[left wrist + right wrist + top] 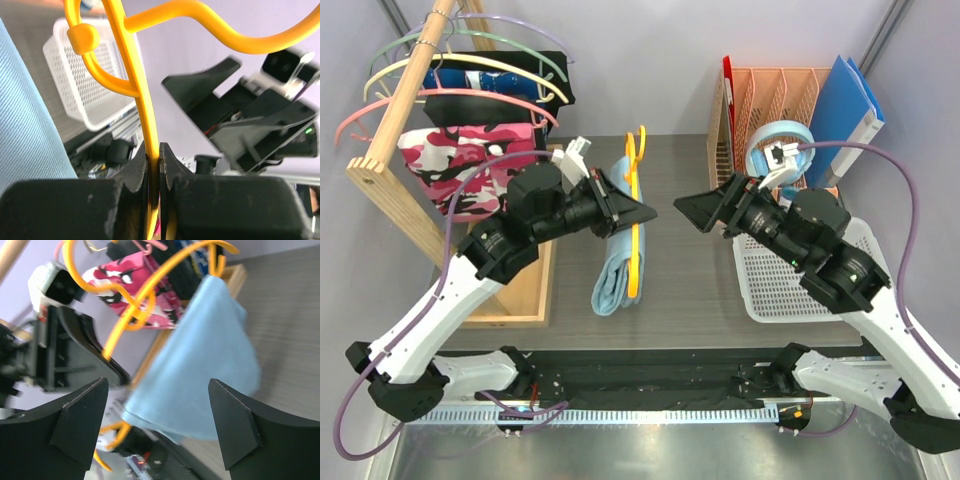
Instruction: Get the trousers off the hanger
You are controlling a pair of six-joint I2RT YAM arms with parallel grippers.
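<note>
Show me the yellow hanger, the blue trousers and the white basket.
hanger [638, 265], top view, on its long lower edge.
trousers [613, 275], top view, on the lower folded cloth.
basket [775, 290], top view, on its bare mesh floor.

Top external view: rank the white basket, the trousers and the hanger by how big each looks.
1. white basket, even with the right arm covering part of it.
2. trousers.
3. hanger, about as long as the trousers but far thinner.
</note>
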